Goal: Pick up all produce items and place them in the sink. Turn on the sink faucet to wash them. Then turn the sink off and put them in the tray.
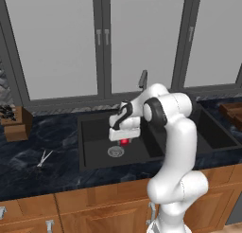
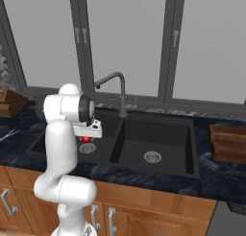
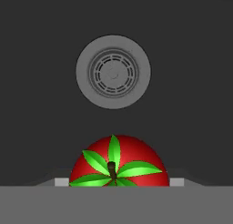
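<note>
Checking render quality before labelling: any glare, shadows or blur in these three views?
Left base view: flat even light, soft overall, the scissors tiny and fuzzy. Right base view: same flat light, no glare on the faucet. Hand view: sharpest; the red fruit and drain are crisp, the sink floor uniformly dark with no cast shadow.

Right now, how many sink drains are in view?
2. One drain sits in the sink's left basin, just ahead of the tomato at the end effector. The other drain is in the right basin. None appear hidden.
</note>
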